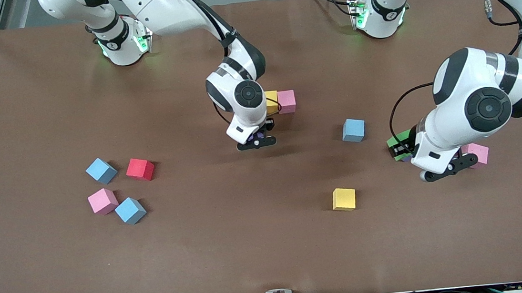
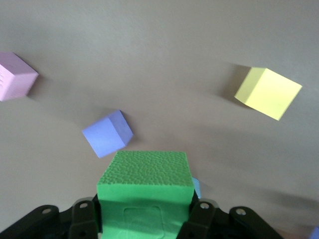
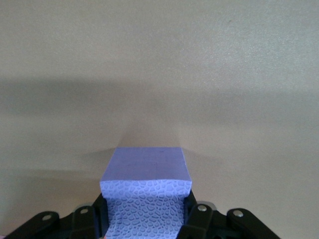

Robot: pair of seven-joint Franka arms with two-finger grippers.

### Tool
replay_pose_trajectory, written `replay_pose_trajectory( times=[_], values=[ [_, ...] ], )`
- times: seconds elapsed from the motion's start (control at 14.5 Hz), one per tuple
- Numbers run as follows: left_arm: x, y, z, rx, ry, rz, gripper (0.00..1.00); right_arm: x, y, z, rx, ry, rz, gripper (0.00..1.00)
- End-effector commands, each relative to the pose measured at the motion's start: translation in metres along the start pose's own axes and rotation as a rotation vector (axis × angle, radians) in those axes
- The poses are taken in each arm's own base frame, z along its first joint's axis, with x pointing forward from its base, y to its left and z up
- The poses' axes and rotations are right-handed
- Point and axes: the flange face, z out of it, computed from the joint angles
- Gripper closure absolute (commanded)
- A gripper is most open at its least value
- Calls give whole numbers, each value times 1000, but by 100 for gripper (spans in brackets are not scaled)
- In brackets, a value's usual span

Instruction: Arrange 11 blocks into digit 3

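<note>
Between its fingers the right tool (image 3: 144, 219) clamps a purple block (image 3: 145, 191) low over the tabletop (image 1: 232, 245), beside the yellow block (image 1: 272, 101) and pink block (image 1: 287, 101) that begin the digit. Set down askew, it could nudge that pair out of line; the wrist hides part of the yellow one. Toward the left arm's end, the left tool (image 2: 144, 221) clamps a green block (image 2: 145, 191) above the tabletop, a pink cube (image 1: 478, 152) half hidden under it. Other blocks lie scattered, and the red block (image 1: 140, 169) shows alone.
</note>
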Motion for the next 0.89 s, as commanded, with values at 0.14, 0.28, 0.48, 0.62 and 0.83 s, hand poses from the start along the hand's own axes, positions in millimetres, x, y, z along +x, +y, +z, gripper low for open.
replay_pose_trajectory(
  times=[0.14, 0.28, 0.48, 0.62, 0.83],
  values=[
    [0, 8, 6, -38, -29, -52, 77, -20, 5, 32, -45, -58, 25, 72],
    [-3, 15, 10, -35, -35, -99, 77, -19, 6, 32, -45, -59, 27, 75],
    [-6, 28, 20, -31, -45, -169, 77, -18, 7, 32, -45, -59, 45, 76],
    [-9, 38, 22, -42, -32, -203, 77, -17, 8, 32, -43, -58, 48, 76],
    [-14, 52, 29, -44, -33, -243, 77, -17, 7, 32, -42, -59, 59, 77]
  ],
)
